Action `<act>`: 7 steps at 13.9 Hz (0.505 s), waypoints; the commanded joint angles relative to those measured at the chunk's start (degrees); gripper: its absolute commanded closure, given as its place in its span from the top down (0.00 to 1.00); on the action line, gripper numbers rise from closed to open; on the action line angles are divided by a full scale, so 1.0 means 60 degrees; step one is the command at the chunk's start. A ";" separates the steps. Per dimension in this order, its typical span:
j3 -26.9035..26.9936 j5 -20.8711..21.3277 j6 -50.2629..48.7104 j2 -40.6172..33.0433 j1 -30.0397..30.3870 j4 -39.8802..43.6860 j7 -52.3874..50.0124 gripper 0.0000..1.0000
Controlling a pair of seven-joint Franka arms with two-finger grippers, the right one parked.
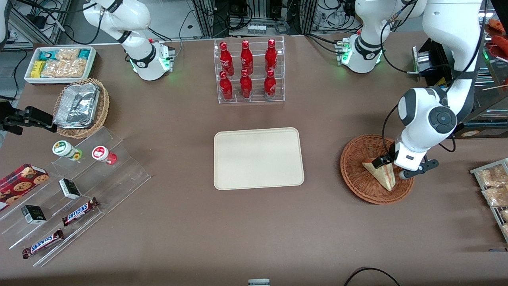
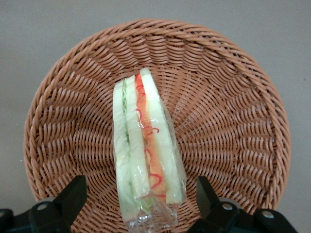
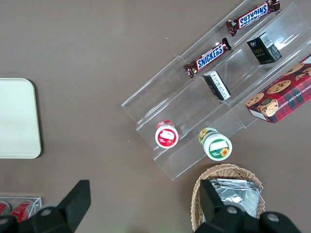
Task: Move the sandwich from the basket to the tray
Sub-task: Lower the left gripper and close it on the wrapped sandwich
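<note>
The sandwich (image 1: 381, 174), a wrapped wedge of pale bread with red and green filling, lies in the round reddish-brown wicker basket (image 1: 357, 171) toward the working arm's end of the table. In the left wrist view the sandwich (image 2: 146, 150) lies between my two black fingers (image 2: 73, 196), with a gap on each side. My gripper (image 1: 391, 167) (image 2: 141, 199) is open, well above the basket and not yet down around the sandwich. The cream-beige tray (image 1: 258, 157) lies bare at the table's middle, beside the basket.
A clear rack of red bottles (image 1: 249, 71) stands farther from the front camera than the tray. Toward the parked arm's end are a tan basket with foil containers (image 1: 81, 106), a white bin of snacks (image 1: 59, 63) and a clear stepped shelf (image 1: 79, 198). A rack of packets (image 1: 494, 190) sits at the working arm's table edge.
</note>
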 commanded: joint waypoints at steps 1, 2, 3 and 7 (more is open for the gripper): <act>0.0053 0.0120 0.0208 0.0149 -0.0022 -0.0049 -0.0243 0.77; 0.0039 0.0062 0.0194 0.0179 -0.0022 -0.0019 -0.0301 0.55; 0.0039 0.0061 0.0208 0.0179 -0.0022 0.0010 -0.0418 0.33; 0.0039 0.0090 0.0047 0.0194 -0.0095 0.0302 -0.0653 0.00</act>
